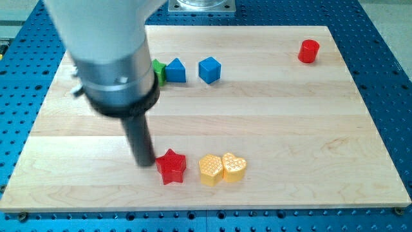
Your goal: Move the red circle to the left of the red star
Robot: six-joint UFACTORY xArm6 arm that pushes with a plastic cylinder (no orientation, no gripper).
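Note:
The red circle is a small red cylinder near the board's top right corner. The red star lies near the view's bottom, left of centre. My tip rests on the board just left of the red star, close to it or touching it. The red circle is far to the right and up from my tip.
A yellow hexagon and a yellow heart sit side by side right of the red star. Two blue blocks and a partly hidden green block lie near the top. The arm's wide body covers the upper left. The wooden board has blue perforated table around it.

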